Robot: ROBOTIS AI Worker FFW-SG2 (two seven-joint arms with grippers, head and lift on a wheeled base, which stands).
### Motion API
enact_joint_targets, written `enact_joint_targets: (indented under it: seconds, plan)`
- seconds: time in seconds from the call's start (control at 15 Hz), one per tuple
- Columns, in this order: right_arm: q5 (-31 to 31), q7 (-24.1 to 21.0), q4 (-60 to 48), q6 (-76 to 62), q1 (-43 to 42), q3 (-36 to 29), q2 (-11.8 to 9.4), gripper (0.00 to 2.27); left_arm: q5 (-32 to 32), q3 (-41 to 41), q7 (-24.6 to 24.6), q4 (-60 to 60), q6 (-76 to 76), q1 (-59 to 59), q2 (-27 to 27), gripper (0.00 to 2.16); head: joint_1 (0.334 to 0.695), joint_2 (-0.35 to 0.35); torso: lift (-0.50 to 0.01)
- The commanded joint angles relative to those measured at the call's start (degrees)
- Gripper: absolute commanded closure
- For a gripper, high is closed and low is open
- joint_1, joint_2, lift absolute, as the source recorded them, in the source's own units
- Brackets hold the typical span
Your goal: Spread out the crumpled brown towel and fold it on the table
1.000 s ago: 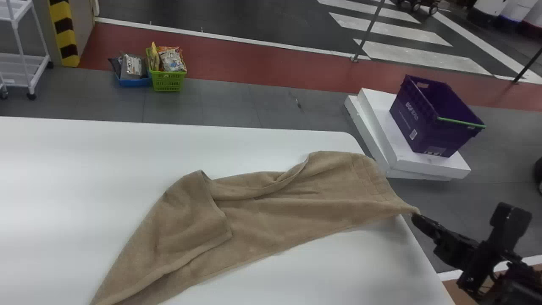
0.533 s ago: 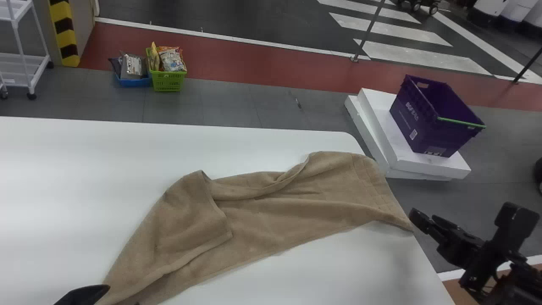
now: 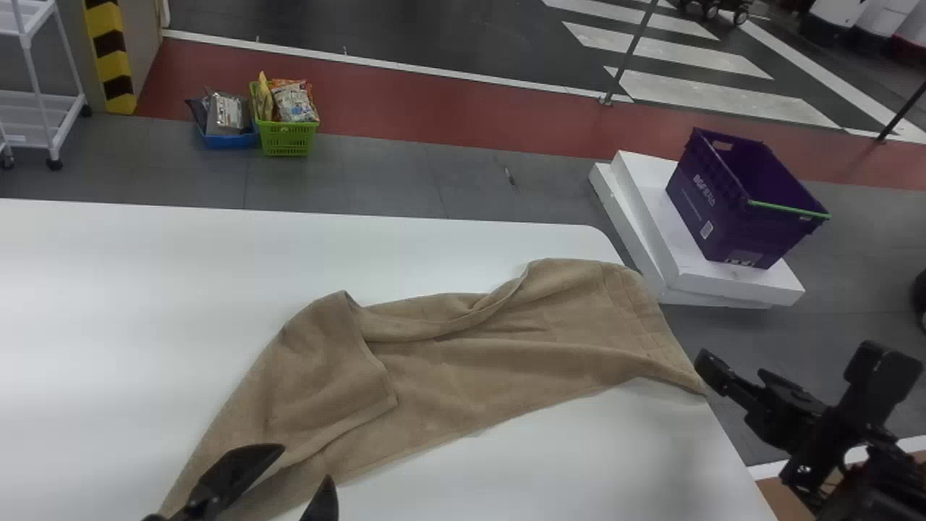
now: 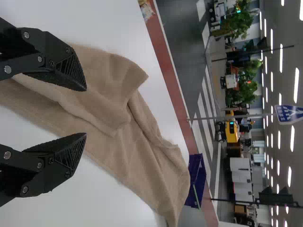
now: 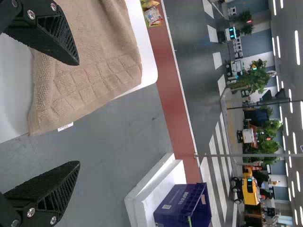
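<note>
Item: one brown towel [image 3: 448, 383], rumpled, lies on the bench [image 3: 108, 311], its long axis running slantwise from beneath the left jaws, part open, empty and nearer the folded-over flap [image 3: 340, 362], to a corner [image 3: 687, 379] just beside the right jaws, wide and likewise empty.

So the desk [image 3: 145, 289] is plain white with a rounded far right corner, and there's a rumpled brown towel [image 3: 463, 376] sprawled on it. One end pokes a bit past the right edge, the other slants toward the near edge, with a flap folded over on top.
</note>
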Motion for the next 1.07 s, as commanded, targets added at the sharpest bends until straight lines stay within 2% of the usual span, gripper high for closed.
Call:
enact_joint_targets:
  seconds: [0.0,0.13,0.33,0.67,1.0]
  plan:
    - [-0.46,-0.41,0.23,-0.34,0.00,-0.43,-0.24,0.09,-2.77,-7.09,2.50,3.79,4.00,-6.45,-0.81,0.61,0.695,-0.350,-0.127]
    - [-0.81,-0.41,0.41,-0.34,0.00,-1.22,-0.41,0.09,-3.03,-11.83,6.80,8.36,8.57,-13.22,-2.31,0.61,0.695,-0.350,-0.127]
    - [-1.69,-0.06,0.41,0.01,0.26,-3.51,-0.76,0.09,-7.52,-17.72,10.67,16.36,12.97,-20.16,-7.49,0.67,0.695,-0.350,-0.127]
    - [-2.31,0.56,1.20,-0.17,0.79,-4.38,-1.64,0.09,-7.34,-18.86,11.02,20.84,24.57,-26.58,-14.32,0.67,0.695,-0.350,-0.127]
    - [-2.31,0.56,1.47,-0.34,0.79,-4.03,-1.64,0.09,-6.64,-19.04,12.25,25.68,29.67,-32.82,-14.32,0.67,0.695,-0.350,-0.127]
